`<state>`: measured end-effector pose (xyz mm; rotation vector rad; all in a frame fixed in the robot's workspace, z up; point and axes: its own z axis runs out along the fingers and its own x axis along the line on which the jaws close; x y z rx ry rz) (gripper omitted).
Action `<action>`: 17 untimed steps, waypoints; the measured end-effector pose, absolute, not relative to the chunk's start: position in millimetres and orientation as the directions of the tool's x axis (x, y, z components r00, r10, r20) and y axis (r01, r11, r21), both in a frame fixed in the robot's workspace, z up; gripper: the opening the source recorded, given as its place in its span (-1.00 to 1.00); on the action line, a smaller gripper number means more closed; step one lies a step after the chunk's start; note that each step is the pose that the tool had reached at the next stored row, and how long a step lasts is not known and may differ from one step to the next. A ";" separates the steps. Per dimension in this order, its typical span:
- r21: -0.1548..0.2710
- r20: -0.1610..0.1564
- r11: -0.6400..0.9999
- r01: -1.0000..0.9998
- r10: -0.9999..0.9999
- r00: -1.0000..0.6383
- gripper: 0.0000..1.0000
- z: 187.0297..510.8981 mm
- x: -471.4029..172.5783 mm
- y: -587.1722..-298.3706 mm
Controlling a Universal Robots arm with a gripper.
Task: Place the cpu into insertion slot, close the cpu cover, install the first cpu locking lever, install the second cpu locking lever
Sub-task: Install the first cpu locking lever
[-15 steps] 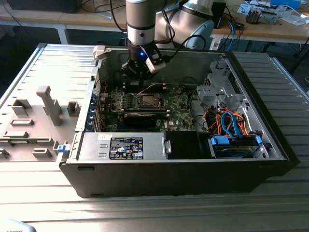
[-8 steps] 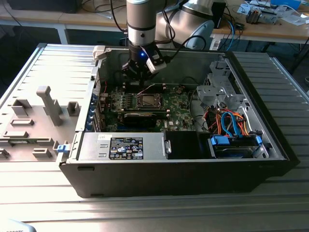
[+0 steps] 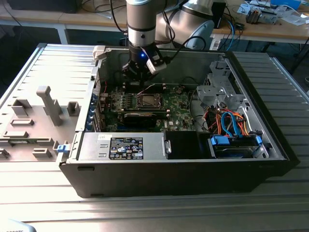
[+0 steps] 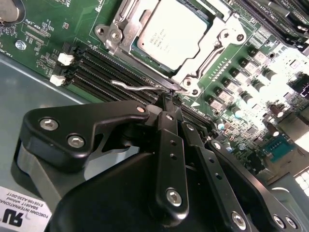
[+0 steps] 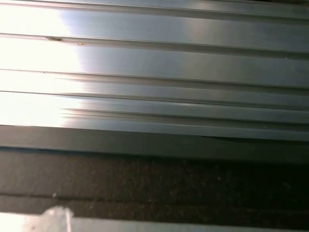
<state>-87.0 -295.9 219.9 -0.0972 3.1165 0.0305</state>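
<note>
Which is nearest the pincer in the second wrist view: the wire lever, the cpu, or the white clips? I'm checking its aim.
1. Wire lever: at the tips of the pincer.
2. Cpu: in the socket beyond the lever, cpu cover down around it.
3. White clips: off to the side, at the memory slots' ends.

There's the arm [image 3: 141,19] in the exterior view: a round silver-grey tube with a dark band near its lower end, then a black wrist block with a small blue light glowing on it. A pale grey box-shaped unit [image 3: 155,65] (a camera housing, by the look of it) is bolted at the side. Black cables trail off behind. In the second wrist view the gripper [image 4: 169,99] is mostly matte black: smooth rounded link plates, flat slim fingers [image 4: 170,140] dotted with small holes, and bright silver socket-head screws at every pivot.
</note>
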 end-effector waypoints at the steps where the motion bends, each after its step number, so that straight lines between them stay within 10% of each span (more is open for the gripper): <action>1: 0.019 -0.024 0.998 -0.063 -0.063 -0.998 -0.79 219.3 -87.0 -295.9; 17: 0.019 -0.024 0.998 -0.064 -0.064 -0.998 -0.79 214.2 -84.0 -297.0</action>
